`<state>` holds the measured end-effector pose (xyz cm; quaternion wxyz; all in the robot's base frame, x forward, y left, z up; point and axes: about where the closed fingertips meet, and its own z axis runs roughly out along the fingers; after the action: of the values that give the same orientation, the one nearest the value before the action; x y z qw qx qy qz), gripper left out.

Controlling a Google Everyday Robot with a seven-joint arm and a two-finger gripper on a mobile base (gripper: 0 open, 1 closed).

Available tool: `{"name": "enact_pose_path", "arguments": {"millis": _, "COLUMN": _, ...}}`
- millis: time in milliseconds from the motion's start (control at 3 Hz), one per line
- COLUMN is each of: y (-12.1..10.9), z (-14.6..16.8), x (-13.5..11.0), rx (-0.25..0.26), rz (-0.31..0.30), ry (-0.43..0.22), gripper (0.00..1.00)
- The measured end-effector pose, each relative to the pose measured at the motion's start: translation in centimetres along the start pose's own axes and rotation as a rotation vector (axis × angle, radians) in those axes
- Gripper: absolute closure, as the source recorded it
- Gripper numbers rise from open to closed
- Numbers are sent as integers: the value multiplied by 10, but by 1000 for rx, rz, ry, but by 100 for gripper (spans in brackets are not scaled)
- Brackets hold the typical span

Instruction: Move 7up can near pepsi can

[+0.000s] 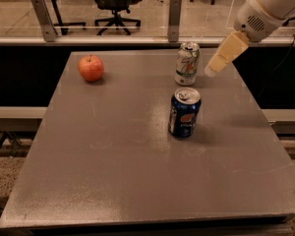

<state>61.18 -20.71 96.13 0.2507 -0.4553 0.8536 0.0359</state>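
well, the worktop (113, 171) has room. the tool (212, 71) hangs over its far right part, holding nothing; whether it is open or shut i cannot tell. the pepsi (184, 113) stands mid-worktop, and the 7up (187, 64) stands upright just behind it, left of the tool. a sideways approach could tip the 7up or knock it into the pepsi.
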Motion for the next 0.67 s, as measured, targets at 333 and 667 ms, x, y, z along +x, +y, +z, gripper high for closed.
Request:
{"name": "enact_pose_path", "arguments": {"millis": 333, "y": -16, "z": 38, "x": -11, "rx": 2, "rz": 64, "ry": -30, "gripper": 0}}
{"name": "enact_pose_path", "arguments": {"millis": 667, "y": -33, "z": 78, "x": -24, "rx": 0, "rz": 102, "ry": -75, "gripper": 0}}
